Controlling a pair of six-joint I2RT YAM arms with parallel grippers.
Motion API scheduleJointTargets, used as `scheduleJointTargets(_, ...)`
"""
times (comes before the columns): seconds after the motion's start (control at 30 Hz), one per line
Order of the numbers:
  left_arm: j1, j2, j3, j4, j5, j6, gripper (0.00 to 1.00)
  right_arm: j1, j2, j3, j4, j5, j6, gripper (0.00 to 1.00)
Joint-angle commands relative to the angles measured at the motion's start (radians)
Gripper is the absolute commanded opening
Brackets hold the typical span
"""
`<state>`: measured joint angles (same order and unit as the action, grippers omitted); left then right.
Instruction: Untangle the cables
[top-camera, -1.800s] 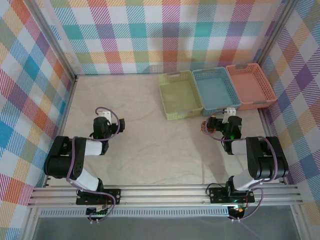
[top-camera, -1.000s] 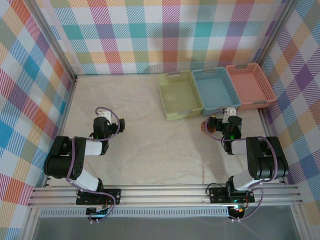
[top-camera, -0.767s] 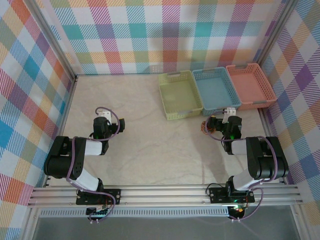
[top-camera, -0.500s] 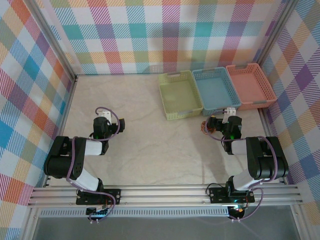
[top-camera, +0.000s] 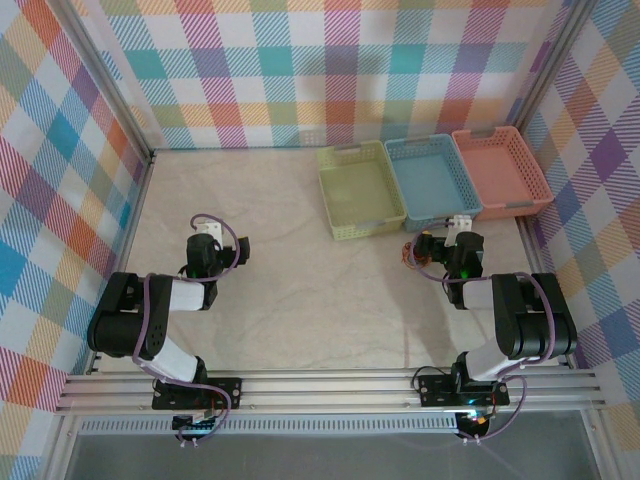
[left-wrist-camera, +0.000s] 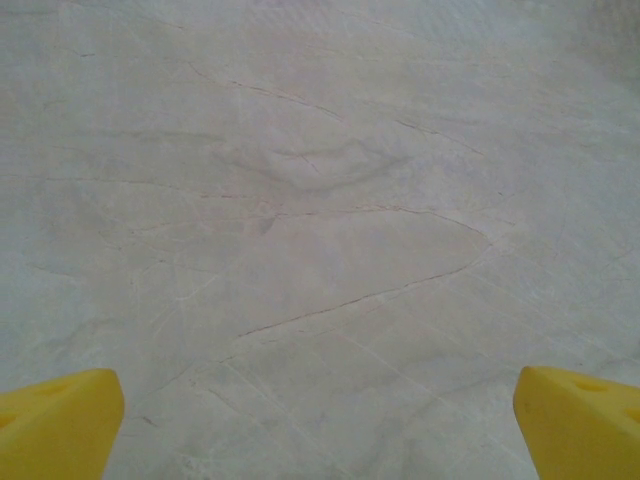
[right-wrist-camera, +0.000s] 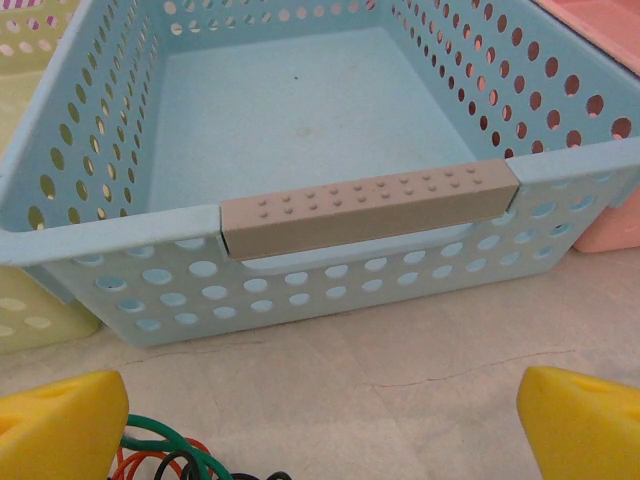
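Observation:
The cables (right-wrist-camera: 158, 456) are a small tangle of thin green, red and black strands on the table, right next to my right gripper's left yellow fingertip (right-wrist-camera: 60, 425). From above the cables (top-camera: 408, 252) lie just left of the right gripper (top-camera: 450, 240), in front of the blue basket. The right gripper (right-wrist-camera: 320, 425) is open, with the cables showing between its fingers. My left gripper (top-camera: 205, 236) rests low at the left side of the table. In its wrist view the left gripper (left-wrist-camera: 320, 420) is open over bare marbled surface.
Three perforated baskets stand in a row at the back right: yellow-green (top-camera: 332, 200), blue (top-camera: 398, 185) and pink (top-camera: 540, 190). The blue basket's near wall (right-wrist-camera: 300, 290), with a tan handle strip (right-wrist-camera: 370, 210), is close ahead of the right gripper. Plaid walls enclose the table.

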<state>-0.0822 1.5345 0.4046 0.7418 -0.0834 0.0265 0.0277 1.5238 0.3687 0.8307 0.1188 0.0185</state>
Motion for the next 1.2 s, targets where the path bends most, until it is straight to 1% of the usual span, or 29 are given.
scheduleJointTargets(0.0,-0.035,-0.181,0.024,-0.114,-0.092,0.026,1.0,0.01,-0.051,0.021,-0.003,0.025,0.014,1.0)
scheduleJointTargets(0.03,-0.052,-0.245,0.037,-0.18,-0.12,0.014,1.0,0.011,-0.092,0.032,-0.064,0.034,0.017,1.0)
scheduleJointTargets(0.07,-0.062,-0.314,0.05,-0.236,-0.132,-0.032,1.0,0.012,-0.15,0.048,-0.139,0.039,0.016,1.0)
scheduleJointTargets(0.13,-0.072,-0.429,0.086,-0.341,-0.108,-0.132,1.0,0.013,-0.257,0.089,-0.295,0.051,0.044,1.0)
scheduleJointTargets(0.23,-0.072,-0.548,0.181,-0.537,-0.07,-0.279,1.0,0.013,-0.402,0.175,-0.537,0.045,0.15,0.99)
scheduleJointTargets(0.27,-0.071,-0.575,0.219,-0.612,-0.082,-0.338,1.0,0.012,-0.431,0.207,-0.609,0.038,0.179,0.99)
scheduleJointTargets(0.3,-0.071,-0.597,0.265,-0.72,-0.123,-0.428,1.0,0.013,-0.447,0.243,-0.658,0.019,0.187,0.98)
scheduleJointTargets(0.33,-0.069,-0.611,0.298,-0.797,-0.149,-0.487,1.0,0.012,-0.454,0.273,-0.707,0.012,0.194,0.97)
scheduleJointTargets(0.37,-0.065,-0.622,0.345,-0.874,-0.128,-0.528,1.0,0.012,-0.458,0.311,-0.772,0.018,0.215,0.96)
scheduleJointTargets(0.43,-0.061,-0.617,0.442,-1.003,-0.022,-0.511,1.0,0.012,-0.44,0.381,-0.858,0.018,0.233,0.96)
scheduleJointTargets(0.53,-0.062,-0.541,0.642,-1.277,0.152,-0.494,1.0,0.011,-0.351,0.517,-0.974,0.018,0.213,0.96)
scheduleJointTargets(0.6,-0.062,-0.482,0.749,-1.434,0.254,-0.478,0.97,0.01,-0.267,0.621,-1.054,0.041,0.191,0.96)
scheduleJointTargets(0.67,-0.064,-0.448,0.799,-1.542,0.362,-0.437,0.92,0.0,-0.17,0.727,-1.125,0.062,0.175,0.95)
scheduleJointTargets(0.73,-0.065,-0.451,0.807,-1.619,0.419,-0.397,0.9,-0.019,-0.076,0.829,-1.192,0.06,0.155,0.95)
scheduleJointTargets(0.8,-0.065,-0.493,0.776,-1.658,0.43,-0.348,0.9,-0.038,0.022,0.923,-1.236,0.084,0.131,0.93)
scheduleJointTargets(0.9,-0.066,-0.576,0.707,-1.665,0.381,-0.321,0.9,-0.077,0.151,1.026,-1.267,0.081,0.124,0.91)
scheduleJointTargets(0.97,-0.065,-0.624,0.654,-1.643,0.374,-0.322,0.9,-0.105,0.236,1.11,-1.313,0.052,0.138,0.85)
scheduleJointTargets(1.1,-0.067,-0.677,0.555,-1.596,0.404,-0.334,0.89,-0.117,0.37,1.265,-1.388,0.072,0.144,0.82)
scheduleJointTargets(1.17,-0.067,-0.693,0.519,-1.588,0.392,-0.336,0.89,-0.117,0.417,1.324,-1.406,0.094,0.14,0.82)
